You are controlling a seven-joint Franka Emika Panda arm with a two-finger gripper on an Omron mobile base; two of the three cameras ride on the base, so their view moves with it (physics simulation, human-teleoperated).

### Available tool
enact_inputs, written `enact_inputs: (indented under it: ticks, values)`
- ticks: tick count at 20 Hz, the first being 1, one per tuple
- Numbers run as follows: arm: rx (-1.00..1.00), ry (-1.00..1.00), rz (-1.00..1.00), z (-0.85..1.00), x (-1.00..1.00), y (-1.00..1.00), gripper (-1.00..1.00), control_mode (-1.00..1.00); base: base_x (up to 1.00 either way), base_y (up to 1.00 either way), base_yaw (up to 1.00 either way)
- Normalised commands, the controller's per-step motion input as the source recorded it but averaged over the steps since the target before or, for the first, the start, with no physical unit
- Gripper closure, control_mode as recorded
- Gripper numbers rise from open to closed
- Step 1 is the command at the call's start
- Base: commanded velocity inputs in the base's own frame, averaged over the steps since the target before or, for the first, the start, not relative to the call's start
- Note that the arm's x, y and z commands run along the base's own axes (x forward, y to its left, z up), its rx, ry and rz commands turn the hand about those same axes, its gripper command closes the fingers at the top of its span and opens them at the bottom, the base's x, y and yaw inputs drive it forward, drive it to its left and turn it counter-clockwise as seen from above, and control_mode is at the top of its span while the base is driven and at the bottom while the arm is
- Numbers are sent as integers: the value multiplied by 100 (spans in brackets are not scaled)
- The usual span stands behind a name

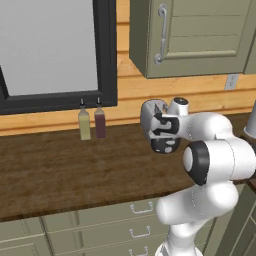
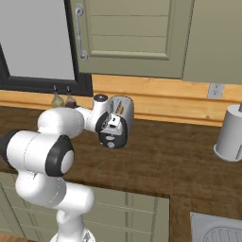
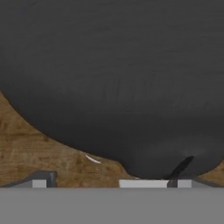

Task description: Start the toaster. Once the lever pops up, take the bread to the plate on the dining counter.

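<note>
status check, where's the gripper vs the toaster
Gripper open, jaws wide, pressed up close to the toaster's black end panel. Toaster on the wood counter, behind the hand. Bread not made out. Nothing in the way.

Base views look forward and down from behind the arm (image 1: 210, 165), left and right, sharing the wood counter (image 1: 75, 175) and toaster (image 2: 124, 108). Hand view sits very close to a dark rounded surface, probably the toaster.

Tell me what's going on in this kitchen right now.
A white robot arm is reaching toward the toaster at the back of the wood counter. Its gripper sits low against the toaster's front end, and the hand view is mostly dark toaster surface with counter below. The gripper is open and holds nothing. Something tan shows in the toaster's top slot, likely the bread. Two bottles stand by the window, and a paper towel roll sits off to the right.
</note>
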Motion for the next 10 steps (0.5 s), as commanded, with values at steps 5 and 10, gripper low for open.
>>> enact_inputs:
  ticks: [5,10]
  values:
    - [0,-1,0,-31,0,0,-100,-100,0,0,0]
    - [0,-3,0,-16,0,0,-100,-100,0,0,0]
